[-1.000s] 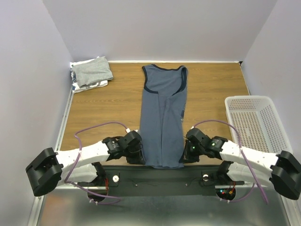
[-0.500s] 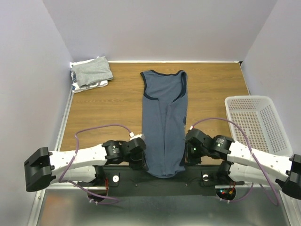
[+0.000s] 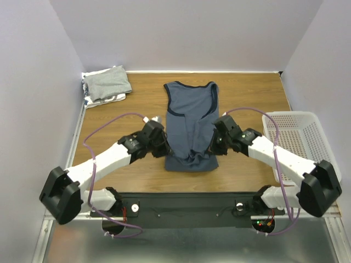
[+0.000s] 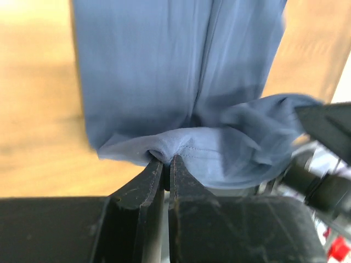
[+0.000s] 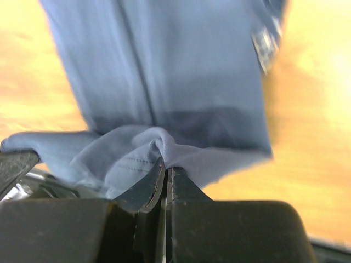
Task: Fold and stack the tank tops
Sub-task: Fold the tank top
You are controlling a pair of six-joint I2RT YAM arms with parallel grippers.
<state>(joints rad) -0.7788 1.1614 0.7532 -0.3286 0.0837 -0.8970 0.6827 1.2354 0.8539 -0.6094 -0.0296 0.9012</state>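
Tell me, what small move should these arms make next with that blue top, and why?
Probably carry the hem toward the neckline, then lay it down. The left gripper and right gripper pinch the slate-blue tank top by its hem, lifted about halfway up the body.

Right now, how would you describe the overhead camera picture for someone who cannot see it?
The left gripper and right gripper each pinch the bunched bottom hem of a slate-blue tank top spread on a wooden table. A folded grey top lies far left; a white basket stands right.
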